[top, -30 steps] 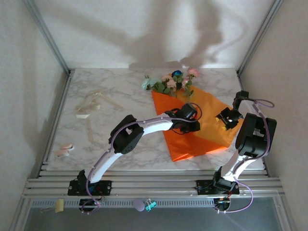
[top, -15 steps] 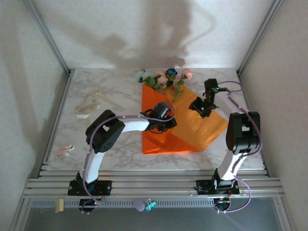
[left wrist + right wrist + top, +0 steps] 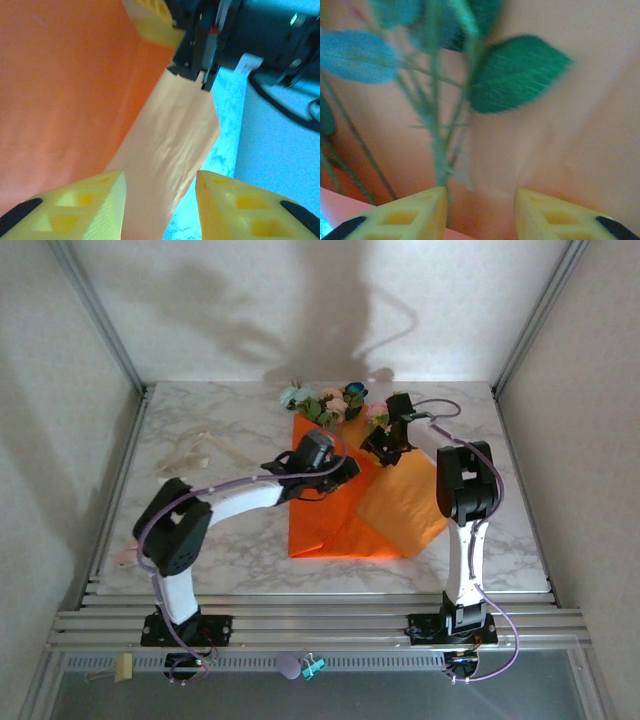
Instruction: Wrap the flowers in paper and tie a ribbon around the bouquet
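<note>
The orange paper [image 3: 320, 520] lies mid-table, its right side folded over as a paler flap [image 3: 405, 505]. The flowers [image 3: 325, 405] rest at its far end, blooms beyond the edge. My left gripper [image 3: 342, 468] hovers over the paper's middle. Its jaws [image 3: 160, 200] stand apart above the flap's edge [image 3: 170, 140] with nothing pinched. My right gripper [image 3: 382, 447] sits at the flap's far end beside the blooms. It is open [image 3: 480, 210], and green stems [image 3: 437, 125] run past its left finger over the paper [image 3: 555, 140]. The cream ribbon [image 3: 195, 452] lies at the left.
A small pink object [image 3: 130, 553] lies near the table's front left edge. Metal frame posts rise at both back corners. Clips [image 3: 305, 667] hang on the front rail. White marble shows on either side of the sheet.
The right gripper swept up and left, folding the paper's right side over. Paper and flowers slid left. The left gripper moved left with them and its jaws widened.
</note>
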